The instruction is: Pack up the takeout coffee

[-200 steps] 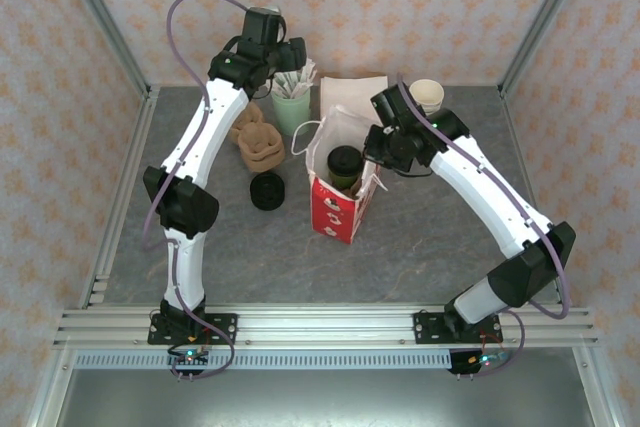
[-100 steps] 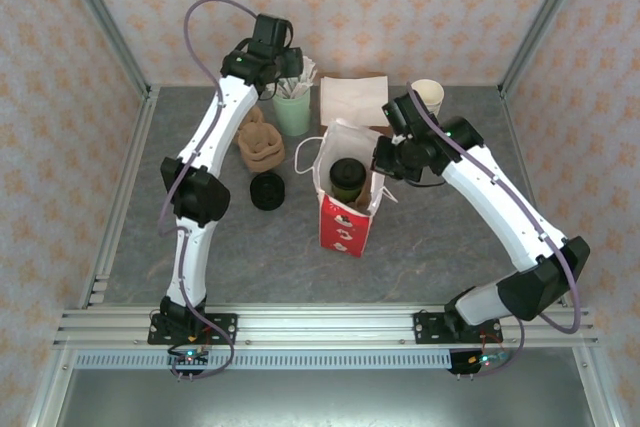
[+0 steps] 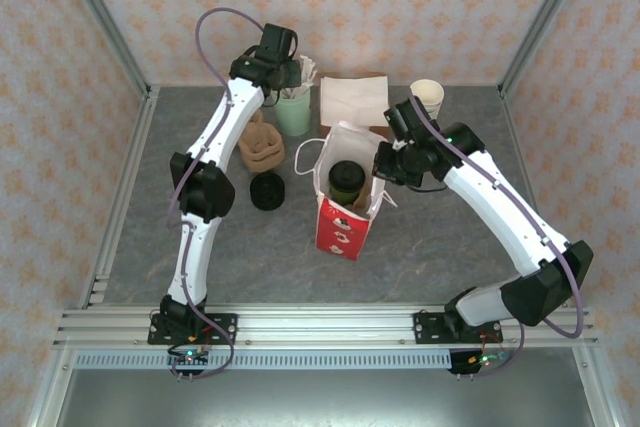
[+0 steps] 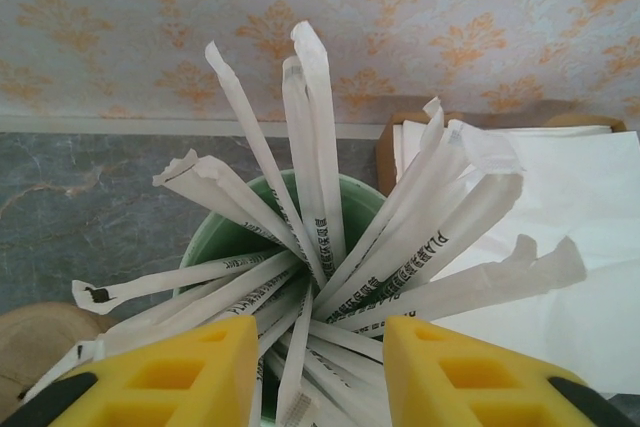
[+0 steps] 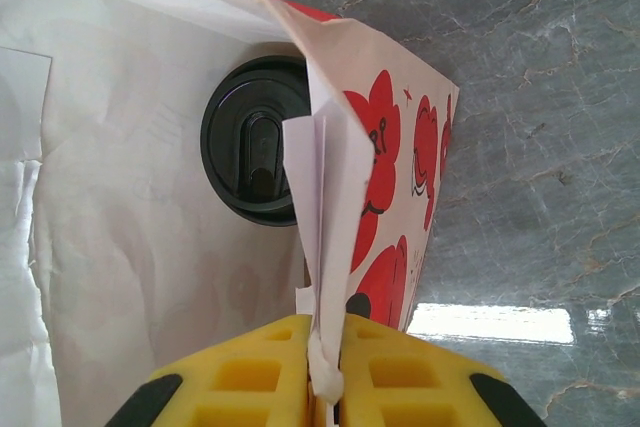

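One coffee (image 3: 346, 173): in your bag (image 3: 338, 234).
Left pincer (image 4: 318, 339): spread over straws (image 4: 312, 177).
Right pincer (image 5: 322, 335): pinching bag wall.

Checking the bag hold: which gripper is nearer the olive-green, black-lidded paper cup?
Right. The right gripper pinches the red-and-white paper bag beside the coffee cup; the left gripper hovers over the green straw holder.

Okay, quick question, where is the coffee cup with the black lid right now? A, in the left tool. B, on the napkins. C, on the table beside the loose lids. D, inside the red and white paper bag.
D: the takeout coffee stands inside the open paper bag, while the right tool pinches the bag's edge.
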